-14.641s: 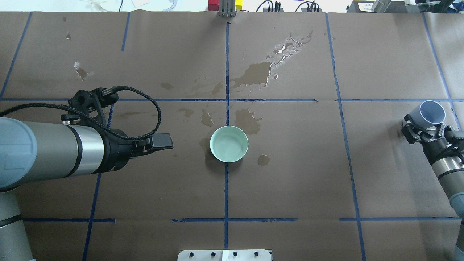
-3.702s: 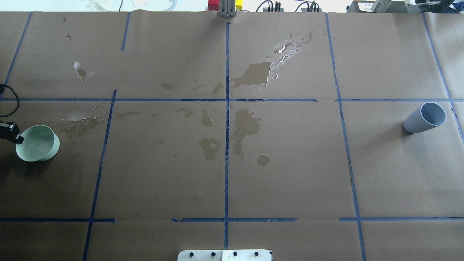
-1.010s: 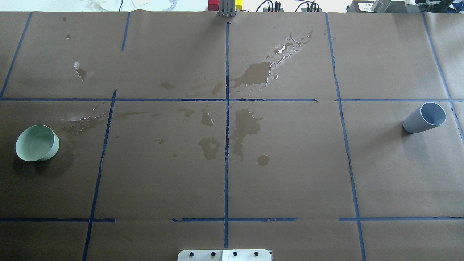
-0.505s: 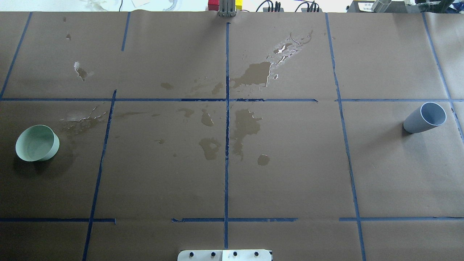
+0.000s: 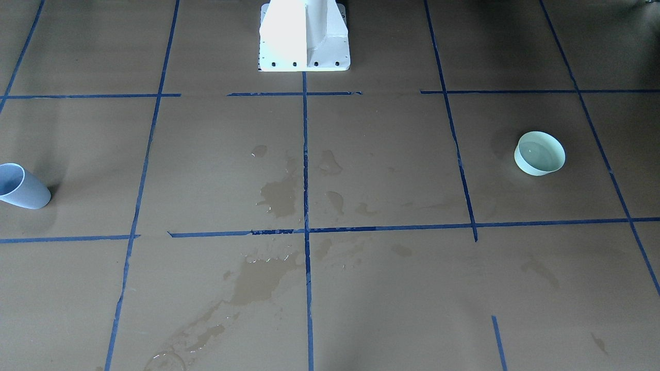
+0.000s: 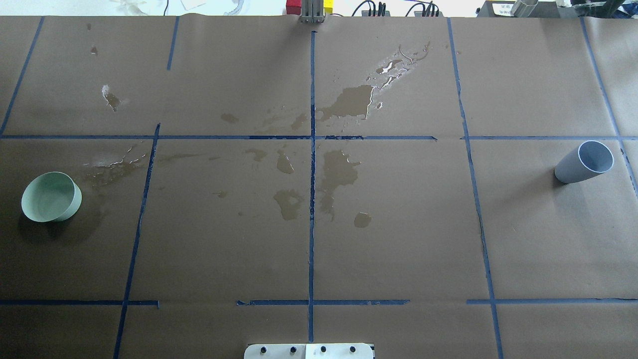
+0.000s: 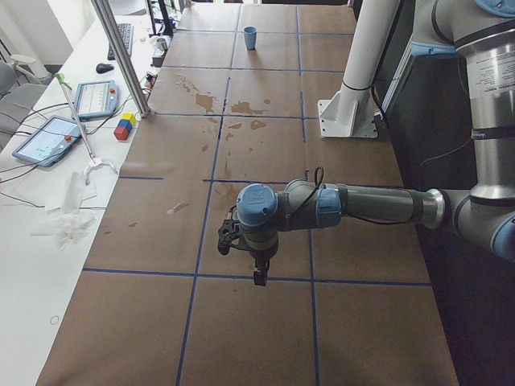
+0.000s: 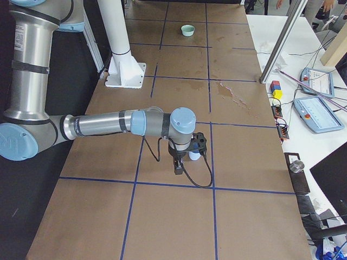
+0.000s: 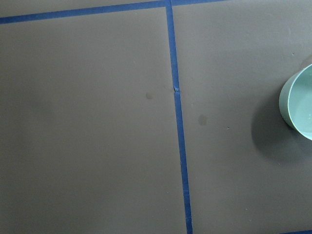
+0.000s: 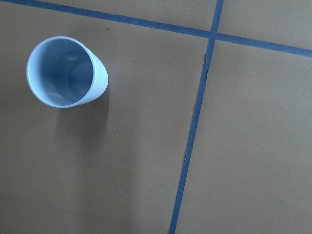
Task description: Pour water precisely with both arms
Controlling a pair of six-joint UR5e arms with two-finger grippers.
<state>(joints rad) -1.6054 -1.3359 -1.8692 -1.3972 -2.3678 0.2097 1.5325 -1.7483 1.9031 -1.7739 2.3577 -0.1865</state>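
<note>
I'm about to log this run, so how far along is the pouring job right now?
Looks done: the water sits in the mint bowl, and the blue cup looks empty. In hand: nothing; the left hand and right hand hover apart from both. Left: apparently nothing.

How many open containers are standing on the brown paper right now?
2. A pale green bowl stands on the robot's far left; a blue-grey cup stands on its far right. No third one shows in any view.
</note>
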